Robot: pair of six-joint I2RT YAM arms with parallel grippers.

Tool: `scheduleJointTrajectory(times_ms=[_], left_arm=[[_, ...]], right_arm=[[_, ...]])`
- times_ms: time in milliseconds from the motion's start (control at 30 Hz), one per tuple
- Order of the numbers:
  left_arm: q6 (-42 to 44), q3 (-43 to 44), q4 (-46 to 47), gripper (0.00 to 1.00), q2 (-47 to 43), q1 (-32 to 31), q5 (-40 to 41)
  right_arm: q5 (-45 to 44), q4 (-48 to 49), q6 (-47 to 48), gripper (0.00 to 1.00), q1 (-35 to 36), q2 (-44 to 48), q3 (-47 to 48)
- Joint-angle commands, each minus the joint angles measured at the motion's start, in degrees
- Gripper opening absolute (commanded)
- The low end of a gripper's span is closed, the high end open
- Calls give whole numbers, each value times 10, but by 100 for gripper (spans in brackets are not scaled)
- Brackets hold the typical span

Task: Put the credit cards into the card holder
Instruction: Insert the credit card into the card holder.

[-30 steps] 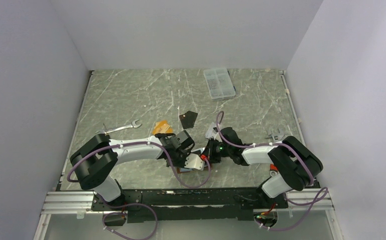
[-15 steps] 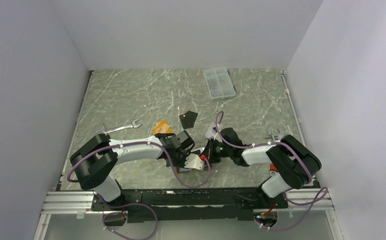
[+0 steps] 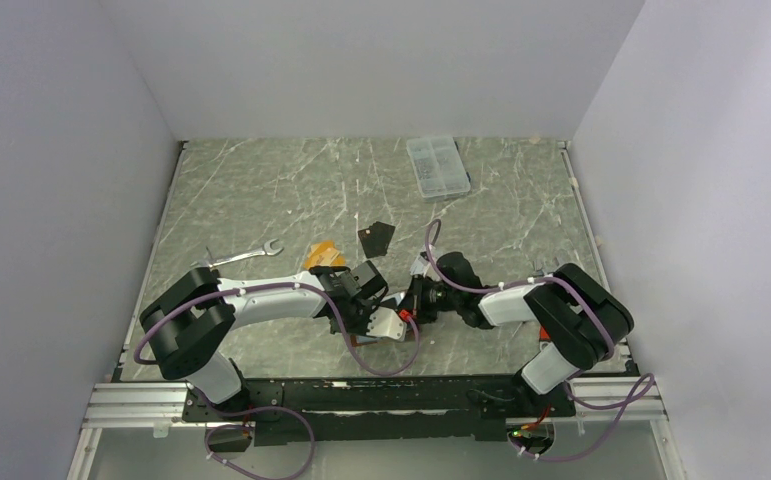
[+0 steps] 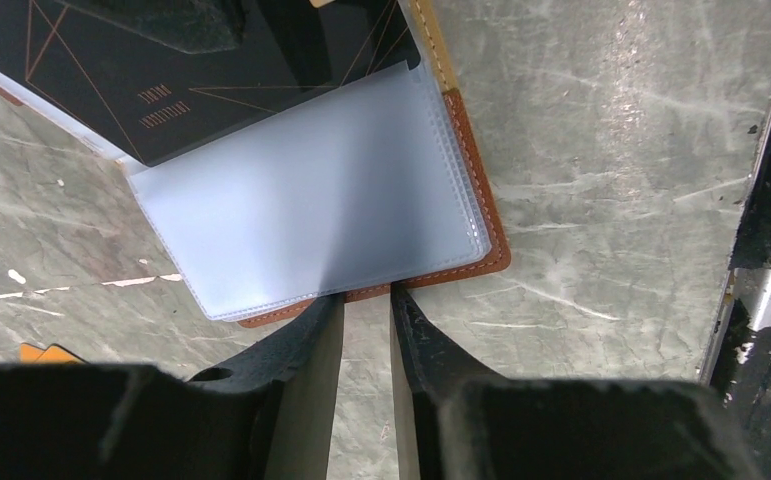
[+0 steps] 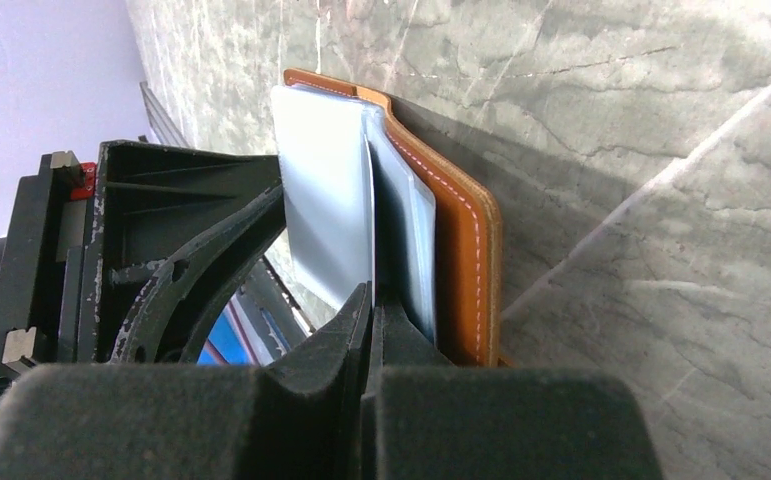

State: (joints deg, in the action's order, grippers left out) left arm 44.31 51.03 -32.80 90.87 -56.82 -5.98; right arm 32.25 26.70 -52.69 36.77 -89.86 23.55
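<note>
The card holder (image 4: 476, 245) lies open on the table, brown leather with a pale blue-grey pocket leaf (image 4: 321, 200) on top. My left gripper (image 4: 366, 293) is narrowly open. Its tips touch the holder's near edge, with bare table between them. A dark card with gold lines (image 4: 161, 90) sits at the pocket's mouth. My right gripper (image 5: 373, 292) is shut on the leaves (image 5: 326, 190) of the holder (image 5: 461, 250). From above, both grippers, left (image 3: 381, 320) and right (image 3: 414, 302), meet near the front. An orange-tan card (image 3: 323, 253) and a black card (image 3: 375, 238) lie behind them.
A clear compartment box (image 3: 437, 165) stands at the back right. A wrench (image 3: 246, 255) lies left of the orange-tan card. A small metal part (image 3: 549, 270) sits near the right edge. The black rail (image 3: 381, 385) runs along the table's front.
The right arm's forearm and elbow have shifted slightly leftward. Both grippers stay at the holder, and the left arm has not moved.
</note>
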Motion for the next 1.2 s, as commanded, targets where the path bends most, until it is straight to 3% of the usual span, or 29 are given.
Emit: scheduleJointTrajectory(times_ms=[0,367,567,800,1033,1167], left_arm=[[14,12,45,29,12,-5,-35],[16,11,42,28,14,-5,-35],[17,9,40,28,12,-5,-33],[18,9,41,28,8,-5,-32],[17,9,45,27,7,-5,-29],[16,12,46,27,6,-3,-30]], right_arm=[[-4,27,22,0,3,-15,15],[5,118,-9,0,-3,-11,2],[9,116,-14,0,-3,-28,-2],[-16,40,16,0,-2,-26,-17],[-66,-101,78,2,3,-3,25],[-59,-110,88,3,8,-14,41]])
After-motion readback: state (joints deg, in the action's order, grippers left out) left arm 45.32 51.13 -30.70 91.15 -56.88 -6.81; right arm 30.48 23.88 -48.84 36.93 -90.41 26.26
